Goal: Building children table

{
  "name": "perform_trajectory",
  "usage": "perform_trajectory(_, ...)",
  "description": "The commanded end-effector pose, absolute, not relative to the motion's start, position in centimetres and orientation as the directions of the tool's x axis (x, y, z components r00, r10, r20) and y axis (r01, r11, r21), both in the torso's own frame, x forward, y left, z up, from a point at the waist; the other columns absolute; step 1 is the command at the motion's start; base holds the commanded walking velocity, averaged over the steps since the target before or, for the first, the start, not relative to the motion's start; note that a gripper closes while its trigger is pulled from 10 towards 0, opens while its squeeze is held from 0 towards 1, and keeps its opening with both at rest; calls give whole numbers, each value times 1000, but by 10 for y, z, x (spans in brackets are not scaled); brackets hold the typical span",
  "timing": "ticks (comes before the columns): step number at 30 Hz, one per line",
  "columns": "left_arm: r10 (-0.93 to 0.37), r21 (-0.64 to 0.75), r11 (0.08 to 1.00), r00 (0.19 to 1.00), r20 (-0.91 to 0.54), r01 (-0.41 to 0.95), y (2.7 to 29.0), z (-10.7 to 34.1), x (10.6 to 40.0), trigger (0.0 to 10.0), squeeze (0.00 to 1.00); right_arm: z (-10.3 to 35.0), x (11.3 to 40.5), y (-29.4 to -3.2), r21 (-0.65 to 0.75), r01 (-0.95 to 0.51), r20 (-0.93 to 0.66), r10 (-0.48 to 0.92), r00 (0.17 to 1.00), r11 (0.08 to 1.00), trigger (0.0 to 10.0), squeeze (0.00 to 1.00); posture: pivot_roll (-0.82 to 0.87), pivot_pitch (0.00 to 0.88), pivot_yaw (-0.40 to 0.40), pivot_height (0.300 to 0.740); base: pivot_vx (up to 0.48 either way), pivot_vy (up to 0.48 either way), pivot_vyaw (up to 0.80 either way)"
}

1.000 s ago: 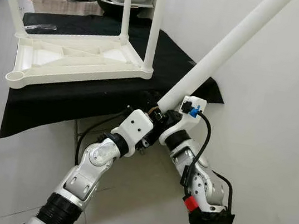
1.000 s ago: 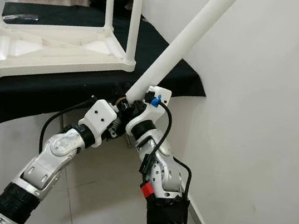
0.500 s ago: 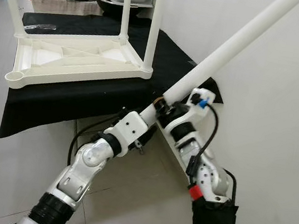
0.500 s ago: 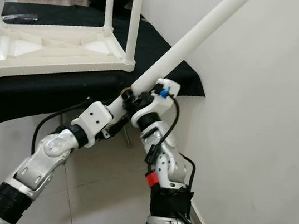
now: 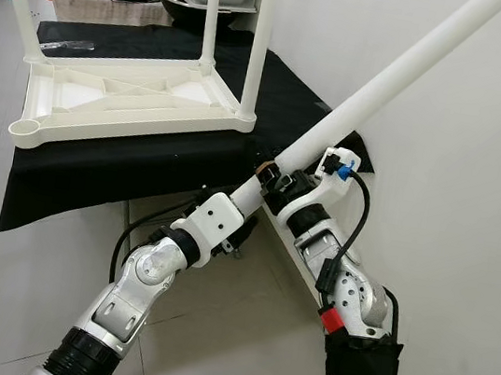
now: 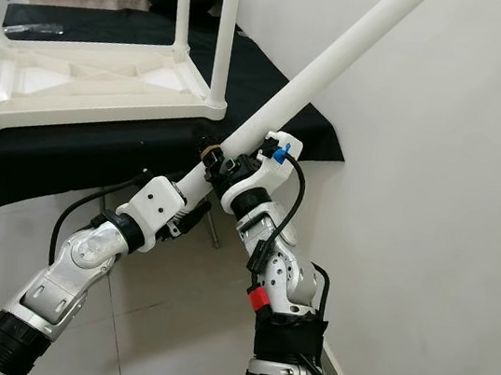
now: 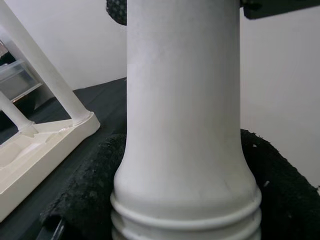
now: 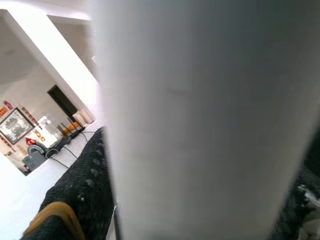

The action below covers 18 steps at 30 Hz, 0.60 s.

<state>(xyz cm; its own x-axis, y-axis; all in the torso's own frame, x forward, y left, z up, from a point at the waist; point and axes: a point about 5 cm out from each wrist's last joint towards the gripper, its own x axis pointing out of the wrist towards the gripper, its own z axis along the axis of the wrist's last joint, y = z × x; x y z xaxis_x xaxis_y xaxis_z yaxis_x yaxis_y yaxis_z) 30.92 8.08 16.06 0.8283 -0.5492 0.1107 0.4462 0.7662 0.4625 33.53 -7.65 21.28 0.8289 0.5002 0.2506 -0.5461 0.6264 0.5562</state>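
The upturned white tabletop point(image 5: 131, 104) lies on the black-draped table point(image 5: 93, 169), its empty corner socket point(image 5: 24, 127) far to the robot's left. The loose table leg point(image 5: 379, 84) slants up rightward along the wall, clamped near its threaded end by the left gripper point(image 5: 248, 190) and higher up by the right gripper point(image 5: 282, 181).

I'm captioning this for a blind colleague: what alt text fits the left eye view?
Both silver arms grip the lower end of a long white table leg, slanted up along the wall, left tool below right tool. Behind, an upside-down white tabletop with three legs fitted lies on a black-draped table.
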Motion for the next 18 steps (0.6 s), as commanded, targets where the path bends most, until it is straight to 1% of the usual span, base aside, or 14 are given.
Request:
perform_trajectory(1, -589, 490, 734, 801, 113, 471, 76, 159, 304, 10000, 0, 215, 334, -76, 564, -557, 259, 510, 820, 609, 10000, 0, 58, 0, -88, 740, 0, 0, 0)
perform_trajectory(11, -593, 495, 727, 799, 104, 475, 77, 157, 303, 10000, 0, 216, 335, -77, 561, -555, 259, 507, 822, 614, 10000, 0, 59, 0, -90, 740, 0, 0, 0)
perform_trajectory(18, -596, 498, 723, 797, 100, 478, 76, 156, 301, 10000, 0, 215, 339, -82, 563, -532, 248, 485, 839, 633, 10000, 0, 66, 0, -96, 740, 0, 0, 0)
